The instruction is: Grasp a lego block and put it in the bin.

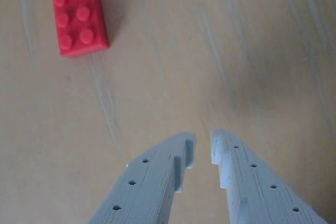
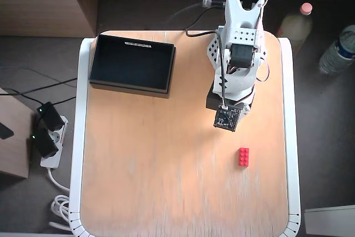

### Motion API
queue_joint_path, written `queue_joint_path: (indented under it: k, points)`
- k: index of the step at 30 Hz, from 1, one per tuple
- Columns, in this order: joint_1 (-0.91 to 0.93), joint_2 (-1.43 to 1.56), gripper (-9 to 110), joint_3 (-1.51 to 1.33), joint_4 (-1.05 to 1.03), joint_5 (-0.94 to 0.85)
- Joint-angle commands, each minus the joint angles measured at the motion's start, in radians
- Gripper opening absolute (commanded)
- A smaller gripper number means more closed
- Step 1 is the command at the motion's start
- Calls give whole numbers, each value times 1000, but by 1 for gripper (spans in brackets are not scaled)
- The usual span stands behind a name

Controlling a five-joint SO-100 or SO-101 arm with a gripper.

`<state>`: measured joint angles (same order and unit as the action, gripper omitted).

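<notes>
The red lego block [image 1: 79,14] lies flat on the wooden table, studs up, at the upper left of the wrist view. In the overhead view it [image 2: 243,156] sits right of centre, a little in front of the folded arm [image 2: 238,54]. My gripper [image 1: 203,142] enters the wrist view from below. Its grey fingers [image 1: 152,182] are empty, with only a narrow slit between the tips, and they are well clear of the block. In the overhead view the wrist hides the gripper. The black bin [image 2: 130,88] stands at the table's back left, dark inside, and nothing shows in it.
The table has a white rim [image 2: 82,137]. On the floor are a power strip with cables [image 2: 47,131] to the left and two bottles [image 2: 294,23] [image 2: 338,51] to the right. The arm's base stands at the back edge.
</notes>
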<state>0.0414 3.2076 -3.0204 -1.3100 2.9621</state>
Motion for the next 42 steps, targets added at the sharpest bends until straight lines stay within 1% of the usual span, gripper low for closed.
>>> queue_joint_path:
  k: [1, 3, 7, 9, 17, 29, 37, 42]
  points:
    - [-8, 87, 0, -155, -8, 2]
    - [-8, 87, 0, -155, -6, 9]
    - [-8, 86, 0, -155, -6, 100]
    - [-6, 84, 0, -155, -6, 222]
    - [-8, 51, 0, -135, -2, 304]
    - [-26, -250, 0, 158, 18, 278]
    - [-75, -465, 1, 330, 44, 210]
    - [-94, -572, 4, 410, 123, 166]
